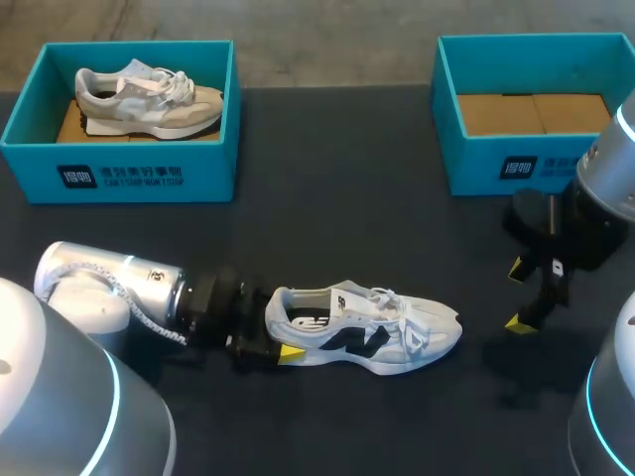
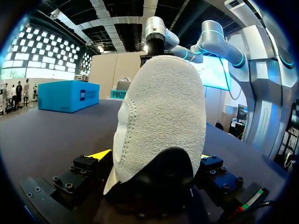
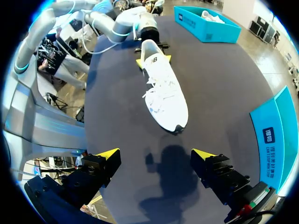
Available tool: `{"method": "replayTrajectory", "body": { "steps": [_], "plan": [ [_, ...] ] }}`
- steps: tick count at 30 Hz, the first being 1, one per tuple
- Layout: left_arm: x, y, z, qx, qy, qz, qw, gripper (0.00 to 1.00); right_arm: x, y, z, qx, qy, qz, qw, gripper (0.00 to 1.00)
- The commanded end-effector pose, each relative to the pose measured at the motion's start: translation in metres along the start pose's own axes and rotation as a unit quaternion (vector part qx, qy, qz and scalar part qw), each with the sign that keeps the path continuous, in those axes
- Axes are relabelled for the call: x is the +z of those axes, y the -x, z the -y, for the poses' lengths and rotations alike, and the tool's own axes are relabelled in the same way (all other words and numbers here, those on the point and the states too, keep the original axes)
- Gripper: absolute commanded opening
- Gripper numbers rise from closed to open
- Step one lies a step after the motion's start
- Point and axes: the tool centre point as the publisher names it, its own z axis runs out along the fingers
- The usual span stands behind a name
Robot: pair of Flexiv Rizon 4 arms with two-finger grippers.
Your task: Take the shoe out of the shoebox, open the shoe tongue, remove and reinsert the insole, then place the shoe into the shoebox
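Pin the white mesh sneaker with black logo, lower centre of frame, by its heel in the left gripper. Bring the wide-open, empty right gripper from mid-right onto the tongue, lifting gently.

White sneaker with dark logo, upright on its sole — toe rightward, well apart from open-topped teal shoebox

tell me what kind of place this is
Most likely a robot test bench for shoe handling, perhaps in a lab. A dark table carries a left shoebox holding a grey shoe and a right shoebox with none, and my left pincer is open around the heel of a white shoe.
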Motion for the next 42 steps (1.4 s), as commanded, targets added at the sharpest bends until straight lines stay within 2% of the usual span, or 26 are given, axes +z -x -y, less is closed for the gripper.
{"method": "replayTrajectory", "body": {
  "steps": [1,25,26,27,29,30,42],
  "plan": [
    [0.006,0.0,0.0,0.0,-0.004,0.004,1.0,1.0,0.001,-0.001,0.001,0.0,0.0,0.002,1.0,1.0],
    [0.017,-0.004,-0.004,0.003,-0.001,0.013,1.0,1.0,0.001,-0.001,0.001,0.0,0.0,0.002,1.0,1.0],
    [0.016,-0.004,-0.004,0.004,-0.001,0.014,1.0,0.96,0.001,-0.001,0.001,0.0,0.0,0.002,1.0,1.0],
    [0.016,-0.004,-0.004,0.005,0.0,0.015,1.0,0.54,0.001,-0.001,0.001,0.0,0.0,0.002,1.0,1.0],
    [0.014,-0.003,-0.004,0.006,0.0,0.016,1.0,0.07,0.001,-0.001,0.001,0.0,0.0,0.002,1.0,1.0],
    [0.014,-0.003,-0.004,0.006,0.0,0.017,1.0,0.0,0.001,-0.001,0.001,0.0,0.0,0.002,1.0,1.0],
    [0.011,-0.008,-0.006,0.008,0.0,0.004,1.0,0.0,0.001,-0.001,0.001,0.0,0.0,0.002,1.0,1.0]
  ]
}}
